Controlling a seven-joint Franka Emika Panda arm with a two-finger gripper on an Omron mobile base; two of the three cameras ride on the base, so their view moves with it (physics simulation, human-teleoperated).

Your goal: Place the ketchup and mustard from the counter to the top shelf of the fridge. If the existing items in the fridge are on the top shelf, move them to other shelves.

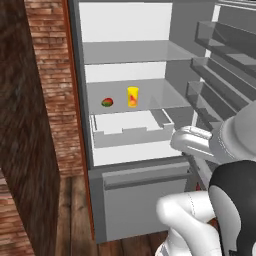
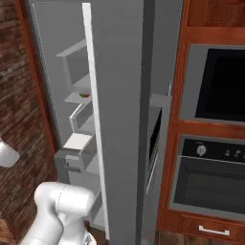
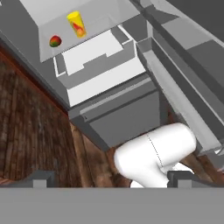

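- The tall grey fridge [image 1: 140, 200] stands open, its interior facing the left base camera between a red brick wall [image 1: 50, 75] on the left and its own swung-out grey door [image 1: 225, 65] on the right.
- Inside, the upper translucent grey shelf [image 1: 135, 50] is bare, with open room above it up to the fridge ceiling.
- The lower translucent shelf [image 1: 165, 92] carries two things near its front-left part: a yellow cylindrical container with a red mark [image 1: 132, 96] standing upright, and a small round red-and-green fruit [image 1: 107, 102] just beside it to the left, the two apart.
- Right of the container that shelf is free up to the right inner wall.
- Below it a pale grey open-topped drawer [image 1: 132, 131] sits pulled slightly forward, and under that is the closed grey lower drawer front [image 1: 145, 197].
- The door's inner side bears stepped grey bins [image 1: 220, 60] whose edges project toward the opening and narrow the room on the right.
- In the right base view the door's edge [image 2: 119, 119] cuts through the middle of the frame; right of it are a built-in black oven [image 2: 215, 177] and a dark microwave panel [image 2: 225, 86] framed in reddish wood.
- The floor is dark wooden planks [image 3: 30, 135].
- In the hand view the end effector [image 3: 111, 178] shows its two dark fingertips [image 3: 41, 178] far apart at the bottom corners, released, holding and touching nothing.
- It points down toward the floor and fridge base, in front of the shelves, with the container [image 3: 76, 24] and fruit [image 3: 55, 41] far off at the top of that view.
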